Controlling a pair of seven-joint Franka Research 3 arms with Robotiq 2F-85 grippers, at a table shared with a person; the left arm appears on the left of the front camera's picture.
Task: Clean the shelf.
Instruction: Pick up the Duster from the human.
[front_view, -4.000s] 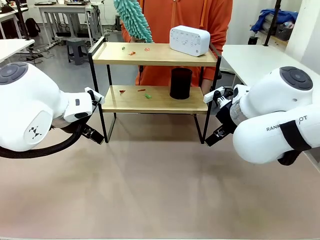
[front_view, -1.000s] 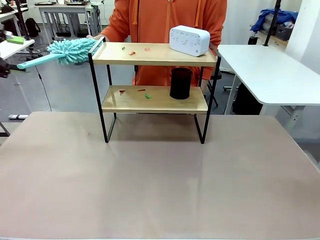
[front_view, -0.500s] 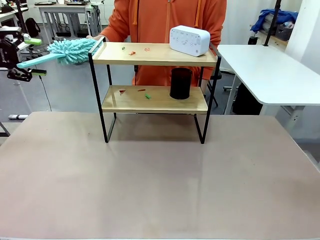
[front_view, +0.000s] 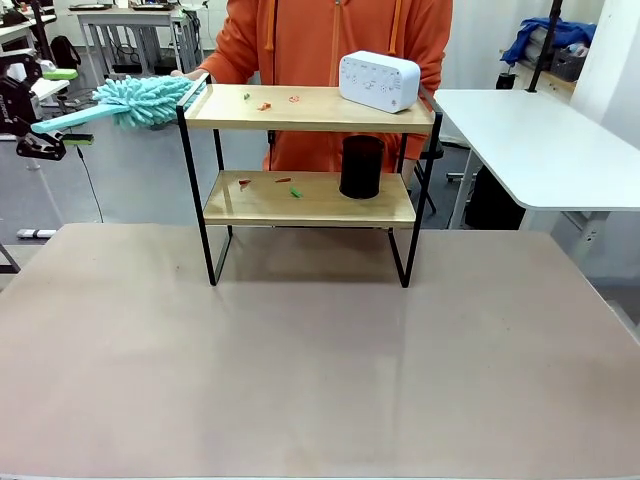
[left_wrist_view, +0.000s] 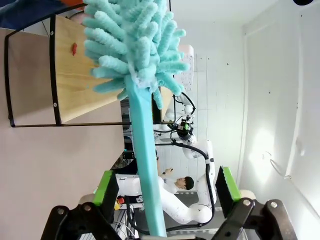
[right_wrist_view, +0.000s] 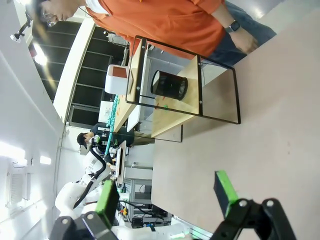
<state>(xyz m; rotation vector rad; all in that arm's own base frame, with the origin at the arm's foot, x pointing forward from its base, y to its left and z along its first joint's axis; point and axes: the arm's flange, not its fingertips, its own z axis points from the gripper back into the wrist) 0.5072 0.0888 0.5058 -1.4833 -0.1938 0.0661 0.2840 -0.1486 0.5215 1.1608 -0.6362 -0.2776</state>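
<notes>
The shelf has pale, smooth, matt wooden boards in a thin black metal frame, the duster a fluffy teal cloth head on a smooth plastic handle, the white box looks like matt plastic, the black cup is dull, and the table top is matt beige.

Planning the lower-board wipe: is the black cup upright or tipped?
Upright. The black cup stands on its base on the lower board of the shelf, sides vertical.

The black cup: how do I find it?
Look at the wooden shelf on the table. On its lower board, toward the right, stands the black cup. Its neighbours are just tiny red and green scraps.
</notes>
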